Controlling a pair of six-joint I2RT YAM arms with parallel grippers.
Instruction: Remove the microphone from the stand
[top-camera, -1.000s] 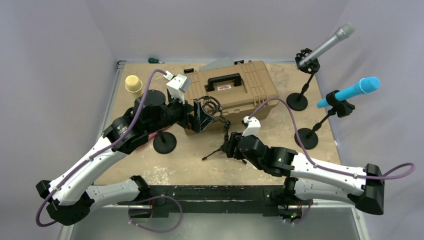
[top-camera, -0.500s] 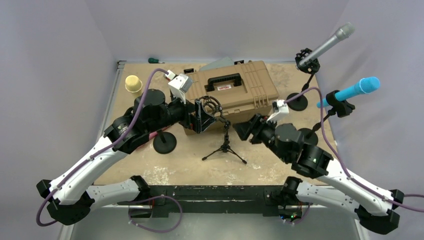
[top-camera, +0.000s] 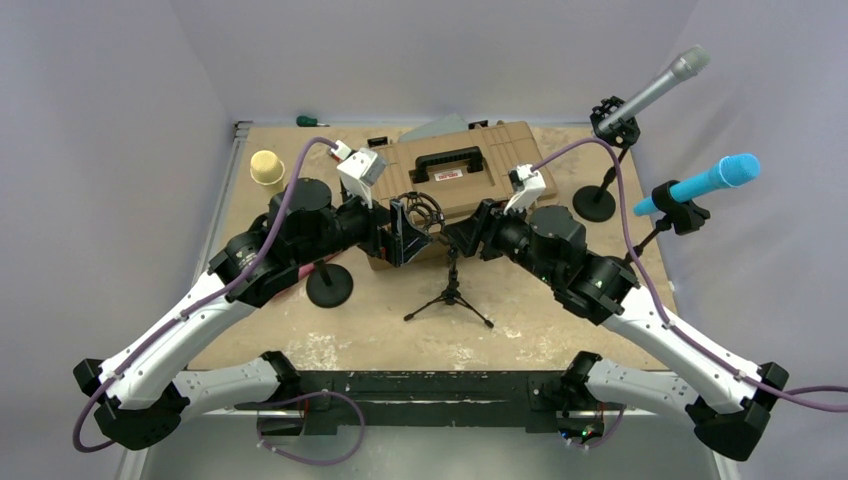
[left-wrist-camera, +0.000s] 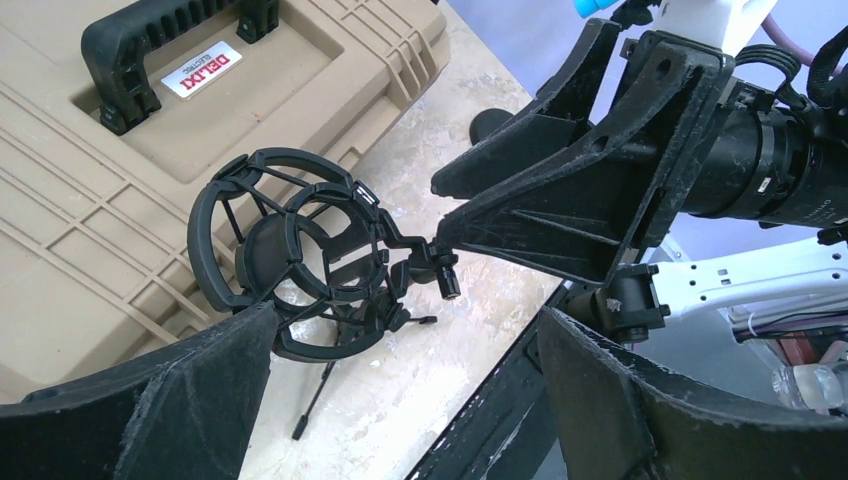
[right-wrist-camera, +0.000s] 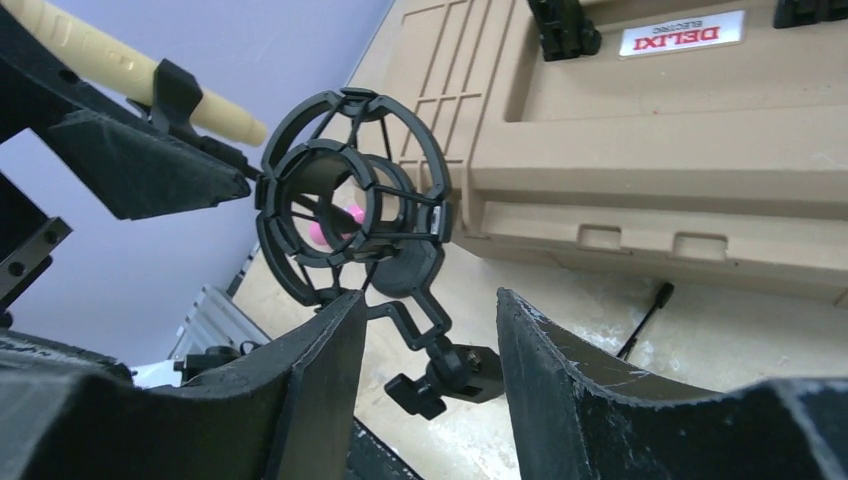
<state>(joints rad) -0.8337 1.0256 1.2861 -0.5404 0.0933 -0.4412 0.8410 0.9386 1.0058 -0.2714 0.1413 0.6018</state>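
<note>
**A:** How far along are you?

**B:** Hard to call. The mount (left-wrist-camera: 290, 265) on the tripod (top-camera: 450, 290) sits between my two hands, and its cage is empty: no mic in it. If that stand was the job, it's still on the table and neither hand holds it. If not, nothing has started, because every mic I can see sits in its clip.

**A:** And your hands?

**B:** My left hand (top-camera: 405, 232) is spread as wide as it goes and holds nothing, with the cage just ahead of its fingers. My right hand (top-camera: 462, 235) is partly spread and also holds nothing. The mount's joint is right at its fingertips, though I can't tell if they touch.

**A:** So where are the mics?

**B:** The grey mic (top-camera: 655, 88) and blue mic (top-camera: 712, 178) are well to the right of my right hand. The cream mic (right-wrist-camera: 120, 70) is just past my left hand.

**A:** Count it up.

**B:** There are three mics. There are four stands: the tripod and three round-base stands (top-camera: 613, 276). There's one case (top-camera: 470, 175) just beyond both hands. Something pink (right-wrist-camera: 330, 225) shows through the cage, but I can't make it out.
</note>
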